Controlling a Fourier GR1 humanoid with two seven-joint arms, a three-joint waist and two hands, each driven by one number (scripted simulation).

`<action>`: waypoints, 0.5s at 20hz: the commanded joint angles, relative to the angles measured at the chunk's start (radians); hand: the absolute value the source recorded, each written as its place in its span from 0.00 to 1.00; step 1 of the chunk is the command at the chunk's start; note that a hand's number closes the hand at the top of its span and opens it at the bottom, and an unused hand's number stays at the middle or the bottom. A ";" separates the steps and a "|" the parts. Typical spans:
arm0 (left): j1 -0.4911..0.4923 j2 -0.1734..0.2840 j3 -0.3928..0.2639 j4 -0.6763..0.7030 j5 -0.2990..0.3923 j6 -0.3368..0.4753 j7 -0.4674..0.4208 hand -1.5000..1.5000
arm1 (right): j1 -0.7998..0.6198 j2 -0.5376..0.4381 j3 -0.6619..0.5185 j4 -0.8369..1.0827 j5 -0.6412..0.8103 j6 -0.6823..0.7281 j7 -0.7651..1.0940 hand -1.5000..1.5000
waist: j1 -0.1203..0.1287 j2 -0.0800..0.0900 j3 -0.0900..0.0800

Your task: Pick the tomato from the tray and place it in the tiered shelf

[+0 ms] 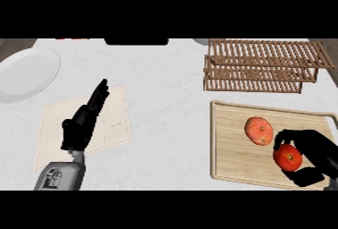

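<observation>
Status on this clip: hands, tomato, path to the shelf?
Right hand shut on tomato, over tray. Left hand open, resting. Second tomato between it and shelf.

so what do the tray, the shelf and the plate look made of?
Tray: pale wood by the look, matte, with faint grain and a raised rim.
Tiered shelf: darker brown wood, seemingly, built of thin slats with gaps between them.
Plate: plain white and smooth with soft shading, probably glazed ceramic, though plastic would look the same.
</observation>
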 commanded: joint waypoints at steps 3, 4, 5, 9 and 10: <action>0.022 -0.018 -0.022 -0.009 -0.016 0.012 -0.014 0.50 | -0.008 0.372 0.199 -0.127 0.148 -0.069 0.454 1.00 | 0.015 -0.001 0.002; 0.002 -0.010 -0.021 -0.006 -0.016 0.004 0.002 0.50 | -0.034 0.374 0.225 -0.119 0.136 -0.083 0.529 1.00 | 0.024 0.000 0.002; -0.007 -0.002 0.001 0.017 0.005 -0.007 -0.019 0.50 | -0.043 0.377 0.275 -0.130 0.118 -0.090 0.605 1.00 | 0.020 0.004 0.002; -0.069 -0.040 -0.018 0.047 -0.016 0.022 0.000 0.50 | -0.124 0.382 0.498 -0.110 0.043 -0.247 0.882 1.00 | 0.022 0.007 0.005; -0.010 -0.019 -0.026 -0.012 -0.002 -0.009 0.012 0.50 | -0.120 0.383 0.538 -0.144 -0.006 -0.301 0.934 1.00 | 0.035 0.001 0.006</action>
